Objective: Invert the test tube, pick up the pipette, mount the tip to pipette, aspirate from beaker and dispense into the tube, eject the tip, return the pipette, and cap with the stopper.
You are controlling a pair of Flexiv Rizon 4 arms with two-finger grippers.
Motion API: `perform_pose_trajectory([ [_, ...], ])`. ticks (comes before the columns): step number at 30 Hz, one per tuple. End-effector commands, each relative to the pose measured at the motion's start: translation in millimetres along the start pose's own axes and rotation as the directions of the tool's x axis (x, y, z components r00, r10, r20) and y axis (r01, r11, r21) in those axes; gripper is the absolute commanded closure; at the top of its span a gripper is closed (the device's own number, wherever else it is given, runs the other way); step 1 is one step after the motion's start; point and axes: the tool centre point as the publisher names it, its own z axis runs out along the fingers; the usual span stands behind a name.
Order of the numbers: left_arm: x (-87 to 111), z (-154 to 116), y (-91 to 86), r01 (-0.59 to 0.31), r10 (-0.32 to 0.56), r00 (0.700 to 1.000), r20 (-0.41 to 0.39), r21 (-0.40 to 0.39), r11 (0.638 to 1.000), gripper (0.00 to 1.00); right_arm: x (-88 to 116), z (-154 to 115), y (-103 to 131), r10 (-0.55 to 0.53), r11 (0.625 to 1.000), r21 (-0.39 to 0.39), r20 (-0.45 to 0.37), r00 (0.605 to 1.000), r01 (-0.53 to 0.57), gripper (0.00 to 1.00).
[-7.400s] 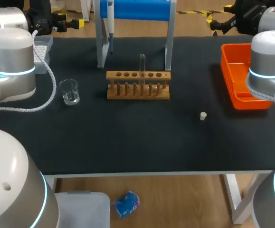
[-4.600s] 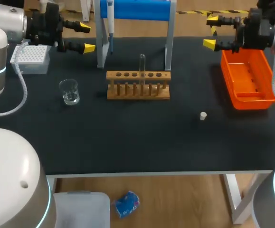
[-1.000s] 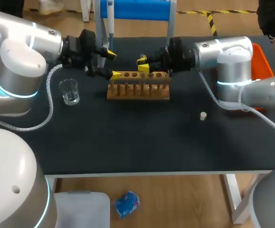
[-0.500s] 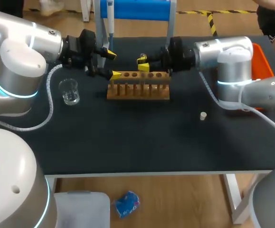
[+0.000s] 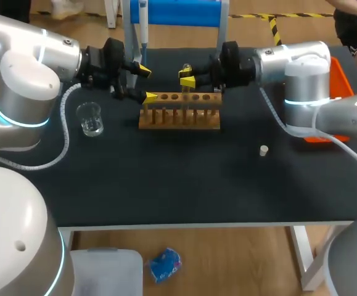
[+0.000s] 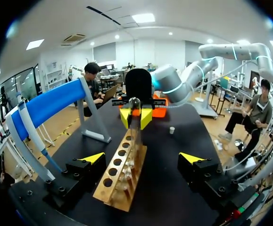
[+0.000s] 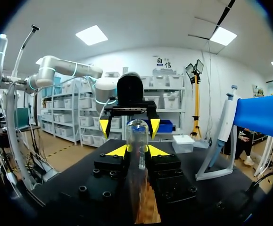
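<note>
Across the black worktop [image 5: 184,179], the wooden rack [image 5: 179,120] sits mid-field, and the left jaws are spread wide at the rack's end nearest the beaker [image 5: 90,120], gripping nothing. That beaker holds a shallow pool of clear liquid. Over the rack the right jaws are clamped on the upper part of the test tube [image 7: 137,136], which looks empty: thin glass, light, slick, probably fragile, so a gentle squeeze high on its wall seems the safe hold.

Head overhead, wrists opposed, seemingly sharing rack [image 5: 179,117]
</note>
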Motion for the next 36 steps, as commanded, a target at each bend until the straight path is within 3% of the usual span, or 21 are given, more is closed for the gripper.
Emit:
perform_pose_trajectory([
  [1, -0.7, 0, -0.2, 0.001, -0.001, 1.0, -0.002, -0.002, 1.0, 0.0, 2, -1, 7, -0.009, 1.0, 0.021, -0.004, 1.0, 0.009, 1.0],
  [27, -0.7, 0, -0.2, 0.001, -0.001, 1.0, -0.002, -0.002, 1.0, 0.0, 14, 0, 52, -0.041, 0.998, 0.039, -0.049, 0.998, 0.043, 1.0],
  [32, -0.7, 0, -0.2, 0.001, -0.001, 1.0, -0.002, -0.002, 1.0, 0.0, 22, -2, 71, 0.039, 0.999, 0.001, -0.064, 0.997, -0.039, 1.0],
  [34, 6.4, -7, -11.4, -0.165, 0.165, 0.982, 0.093, -0.004, 0.986, 0.0, 25, -5, 77, 0.136, 0.99, -0.033, -0.066, 0.988, -0.139, 1.0],
  [36, 17.7, -12, -23.7, -0.35, 0.355, 0.916, 0.188, -0.062, 0.935, 0.0, 27, -9, 78, 0.293, 0.952, -0.064, -0.099, 0.951, -0.3, 1.0],
])
